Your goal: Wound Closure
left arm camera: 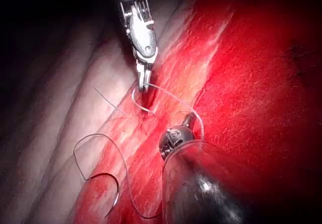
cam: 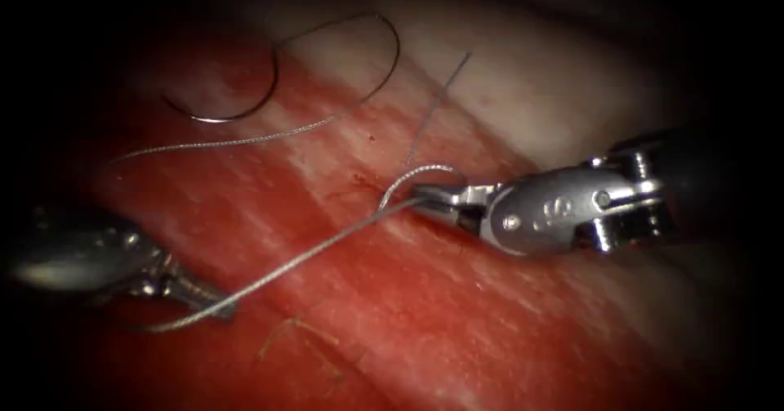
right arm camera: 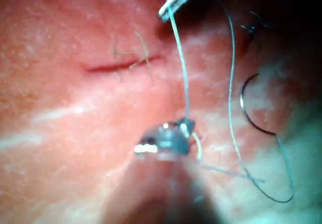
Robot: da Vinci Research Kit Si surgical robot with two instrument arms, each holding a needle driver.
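Observation:
The curved needle (cam: pixel 224 117) lies free on the tissue (cam: pixel 490 329) at the upper left, held by neither tool and not in the tissue. Thread (cam: pixel 327 121) trails from it in a wide bend. My left tool (cam: pixel 214 303) at the lower left is shut beside the thread, which runs in a loose curve up to my right tool (cam: pixel 418 195). There the thread makes a loop (cam: pixel 425 167) round the right tool's shut jaws at the stitch site. A short thread tail (cam: pixel 441 92) rises behind it. The needle (left arm camera: pixel 108 189) and the right tool (left arm camera: pixel 144 85) also appear in the left wrist view.
Red fluid stains the tissue around the stitch site (cam: pixel 359 190). A small slit with pale thread ends (cam: pixel 298 329) lies in front, also seen as a slit (right arm camera: pixel 121 65) in the right wrist view. Pale fat (cam: pixel 531 76) borders the far side.

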